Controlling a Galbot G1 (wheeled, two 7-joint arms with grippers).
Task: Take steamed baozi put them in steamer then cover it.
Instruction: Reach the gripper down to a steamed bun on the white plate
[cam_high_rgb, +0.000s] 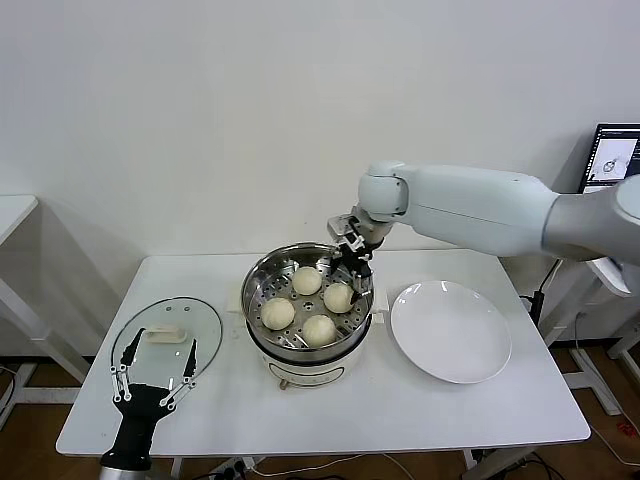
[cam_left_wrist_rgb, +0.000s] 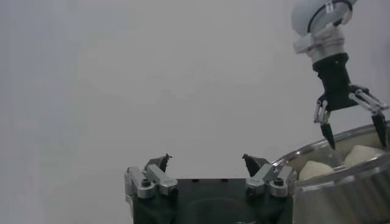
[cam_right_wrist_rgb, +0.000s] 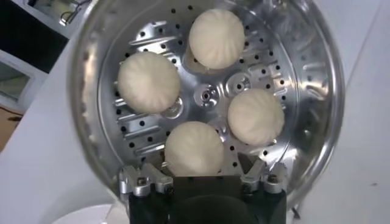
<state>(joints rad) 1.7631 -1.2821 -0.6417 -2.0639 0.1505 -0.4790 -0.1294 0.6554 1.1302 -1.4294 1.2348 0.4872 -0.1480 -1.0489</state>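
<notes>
Baozi: four steamed baozi (cam_high_rgb: 308, 305) on the perforated tray inside the steamer (cam_high_rgb: 258, 290), mid-table
Right gripper (cam_high_rgb: 352, 262): jaws spread, empty, above the steamer's right rim; nearest bun just below
Left gripper (cam_high_rgb: 153, 385): spread, empty, over the cover (cam_high_rgb: 205, 325); cover flat, left of steamer
Surroundings: empty white plate (cam_high_rgb: 450, 331) right of steamer; monitor (cam_high_rgb: 612, 157) far right
Writing: none legible

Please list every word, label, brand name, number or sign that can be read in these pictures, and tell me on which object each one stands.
None: no readable text in any view.
The monitor at the right edge of the head view shows a picture, but any writing there is too small to read.
The steamer, the plate, the glass cover and both arms carry no visible lettering.
</notes>
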